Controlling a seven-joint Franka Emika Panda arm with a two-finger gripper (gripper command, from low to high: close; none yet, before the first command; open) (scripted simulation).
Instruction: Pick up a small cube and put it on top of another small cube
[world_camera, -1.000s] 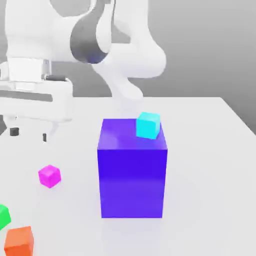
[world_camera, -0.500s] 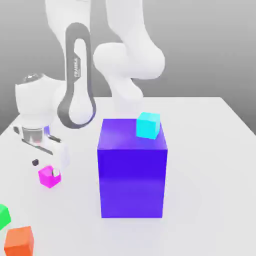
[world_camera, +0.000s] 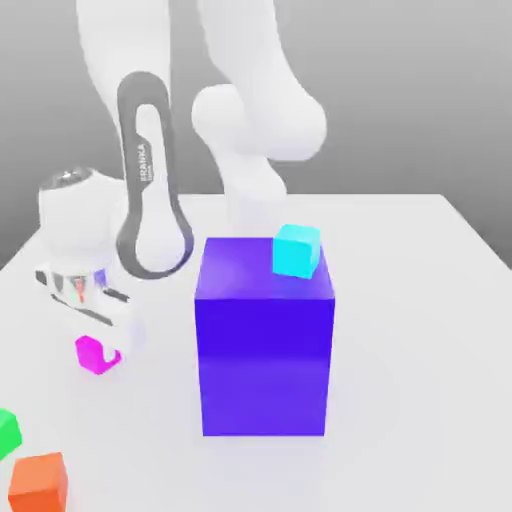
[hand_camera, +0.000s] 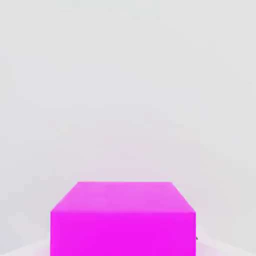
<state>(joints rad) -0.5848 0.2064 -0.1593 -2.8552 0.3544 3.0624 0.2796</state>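
Jaws: the jaws are sitting low at the pink cube (world_camera: 92, 353), right down by the bench (world_camera: 400, 330). One white finger (world_camera: 111, 357) is showing against the cube's side. The pictures are not showing if the jaws are wide or squeezing, so that cannot be told.

Pink cube: it is resting on the bench, right at the jaws. In the hand view the pink cube (hand_camera: 123, 219) is looking big and very close, sitting straight and flat.

Cyan cube: the cyan cube (world_camera: 297, 250) is sitting on top of the big blue block (world_camera: 265, 340), higher than the jaws and well apart from them. It is looking like the place where the pink cube is going.

How it will handle: the pink cube is looking small, hard and shiny. It is probably light. Shiny sides may be slippery, so a slow, even squeeze is looking wise.

Where to hold: two flat sides facing away from each other, near the middle, are looking best.

Other things: an orange cube (world_camera: 38, 481) and a green cube (world_camera: 7, 432) are lying on the bench, near the jaws.
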